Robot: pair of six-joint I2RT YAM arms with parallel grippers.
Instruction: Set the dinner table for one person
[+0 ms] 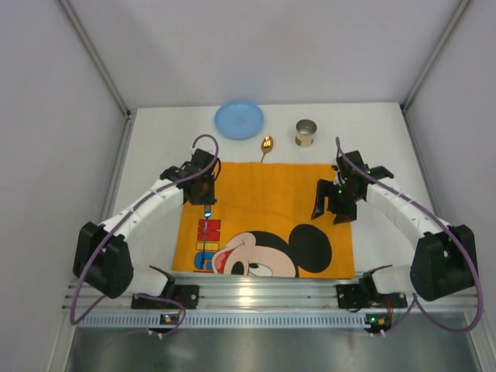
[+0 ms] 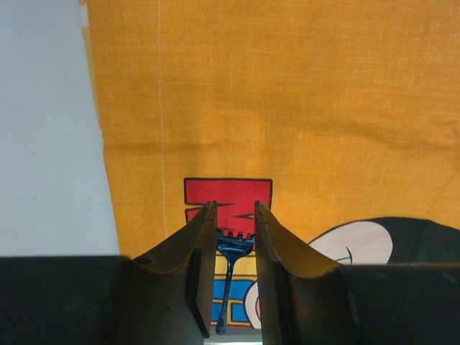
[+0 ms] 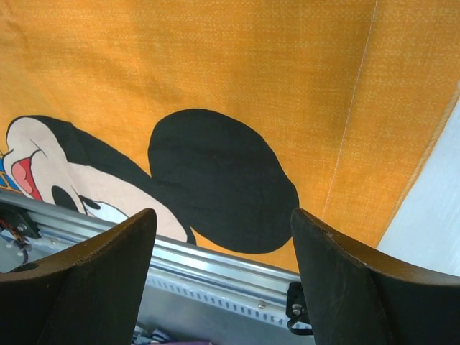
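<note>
Bright, even overhead light. Soft, faint shadows lay on the placemat (image 1: 271,194). Glare streaked the rail (image 1: 263,291). Wrist views' foreground was blurred.

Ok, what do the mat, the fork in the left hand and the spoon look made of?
Mat: woven cloth, matte; fine weave and a stitched hem line show. Fork in the left hand: glossy blue, probably plastic, possibly coated metal. Spoon: shiny gold tone, likely metal, though too small to be sure.
</note>
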